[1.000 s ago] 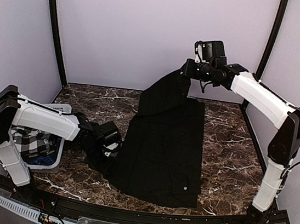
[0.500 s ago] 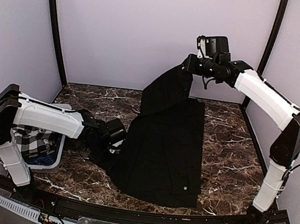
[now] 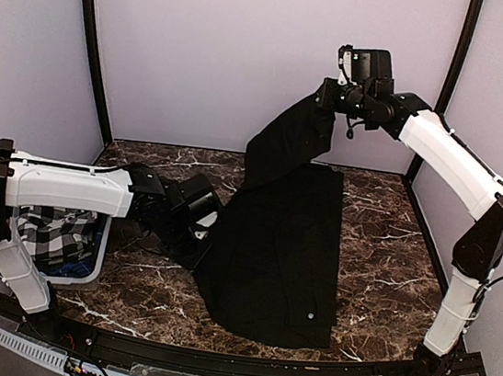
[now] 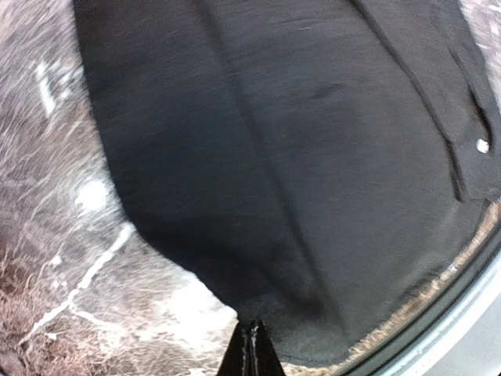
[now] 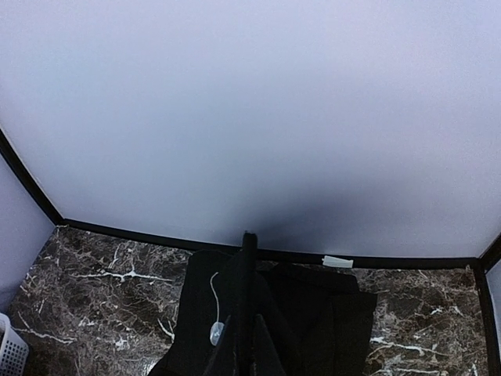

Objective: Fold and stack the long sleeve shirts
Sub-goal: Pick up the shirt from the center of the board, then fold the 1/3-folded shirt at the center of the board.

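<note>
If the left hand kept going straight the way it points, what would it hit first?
The shirt: the left hand is shut right at its edge, seemingly pinching it, and the cloth spreads over the table straight ahead. Depth is unclear beyond that.

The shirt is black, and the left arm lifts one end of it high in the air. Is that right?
Not quite. The shirt is black, but it is the right end effector that lifts one end high in the air, as the top view shows.
</note>
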Motion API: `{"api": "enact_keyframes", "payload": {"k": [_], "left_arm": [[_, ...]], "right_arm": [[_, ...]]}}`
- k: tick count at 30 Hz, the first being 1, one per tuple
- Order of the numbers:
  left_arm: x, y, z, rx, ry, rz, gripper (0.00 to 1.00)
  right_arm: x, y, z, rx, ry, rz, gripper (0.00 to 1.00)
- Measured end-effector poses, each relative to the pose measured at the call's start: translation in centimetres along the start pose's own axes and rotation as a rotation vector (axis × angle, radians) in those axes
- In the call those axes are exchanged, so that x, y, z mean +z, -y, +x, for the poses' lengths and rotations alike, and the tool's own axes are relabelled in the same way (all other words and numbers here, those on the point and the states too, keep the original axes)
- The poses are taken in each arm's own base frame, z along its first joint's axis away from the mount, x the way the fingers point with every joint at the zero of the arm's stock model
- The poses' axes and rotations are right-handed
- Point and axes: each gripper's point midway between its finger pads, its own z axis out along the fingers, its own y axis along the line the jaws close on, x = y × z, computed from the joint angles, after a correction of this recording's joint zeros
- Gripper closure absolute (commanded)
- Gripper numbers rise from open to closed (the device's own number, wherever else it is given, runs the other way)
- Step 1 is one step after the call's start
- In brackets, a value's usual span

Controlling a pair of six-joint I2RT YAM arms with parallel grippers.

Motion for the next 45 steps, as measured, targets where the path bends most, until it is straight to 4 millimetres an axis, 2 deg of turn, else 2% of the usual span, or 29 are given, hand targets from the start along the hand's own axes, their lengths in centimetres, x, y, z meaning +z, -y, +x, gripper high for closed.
{"api": "enact_keyframes", "payload": {"k": [4,8,17,23,31,45], "left_arm": [[-0.7,2.8,-0.7,0.078,0.003,0.069,1.00],[-0.5,5.7,-1.3,0.162,-0.010,0.131,1.00],[1.3,9.6,-1.1,0.288,-0.082,0.246,1.00],[2.1,10.9,-1.2,0.329,-0.103,0.290,1.00],[2.5,11.6,-1.4,0.351,-0.111,0.315,1.00],[3.7,12.1,-1.0,0.365,-0.137,0.329,1.00]], "right_arm": [[0.0,1.0,-0.1,-0.024,0.008,0.054,1.00],[-0.6,2.2,0.5,-0.043,0.000,0.108,1.00],[-4.4,5.3,0.3,-0.051,0.023,0.211,1.00],[-5.9,6.6,-0.1,-0.049,0.043,0.258,1.00],[-5.8,7.2,0.5,-0.059,0.033,0.286,1.00],[-5.7,6.7,0.8,-0.061,0.018,0.258,1.00]]}}
